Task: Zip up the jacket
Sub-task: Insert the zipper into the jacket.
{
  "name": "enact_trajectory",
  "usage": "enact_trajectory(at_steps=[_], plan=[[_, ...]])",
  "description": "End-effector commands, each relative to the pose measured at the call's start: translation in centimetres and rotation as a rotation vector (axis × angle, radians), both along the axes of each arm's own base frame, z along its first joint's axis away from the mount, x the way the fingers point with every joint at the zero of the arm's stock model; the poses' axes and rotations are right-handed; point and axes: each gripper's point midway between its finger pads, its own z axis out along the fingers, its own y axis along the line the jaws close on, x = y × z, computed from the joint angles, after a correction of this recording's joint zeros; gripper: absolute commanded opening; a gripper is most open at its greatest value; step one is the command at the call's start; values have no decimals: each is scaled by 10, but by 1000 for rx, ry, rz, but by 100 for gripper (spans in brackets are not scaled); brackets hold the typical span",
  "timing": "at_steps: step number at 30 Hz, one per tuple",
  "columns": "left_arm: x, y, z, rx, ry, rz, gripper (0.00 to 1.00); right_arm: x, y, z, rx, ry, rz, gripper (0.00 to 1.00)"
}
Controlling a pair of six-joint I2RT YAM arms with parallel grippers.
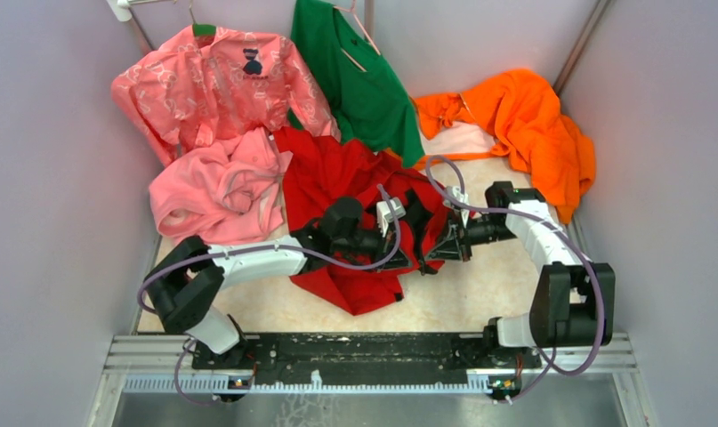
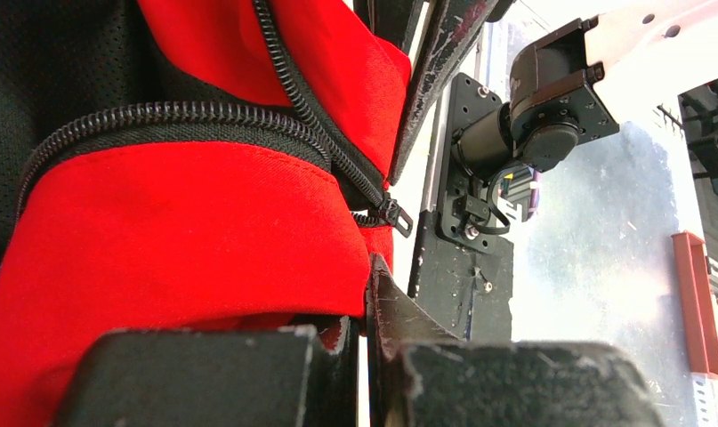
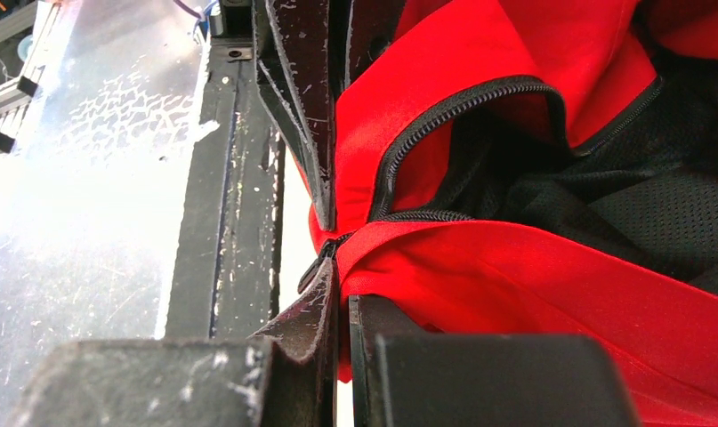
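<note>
You had the left gripper (image 2: pixel 366 302) and right gripper (image 3: pixel 339 302) both pinched on the jacket (image 1: pixel 328 178) hem; it looked light and floppy, best held taut beside the zipper pull (image 2: pixel 396 215).

No lettering can be read anywhere; the dark emblem (image 1: pixel 253 62) on the pink shirt (image 1: pixel 204 93) is too small.
</note>
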Motion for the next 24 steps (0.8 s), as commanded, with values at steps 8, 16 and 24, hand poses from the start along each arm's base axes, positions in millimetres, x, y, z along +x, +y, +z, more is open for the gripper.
enact_trajectory(at_steps=[8,16,24], plan=[[-15,-8,-1,39,-17,-95,0,22,6,14,52,-3,-84,0],[-9,-6,-18,41,175,-98,0,36,-2,-13,-53,43,-168,0],[-6,-1,-32,36,283,-109,0,38,-5,-24,-104,26,-179,0]])
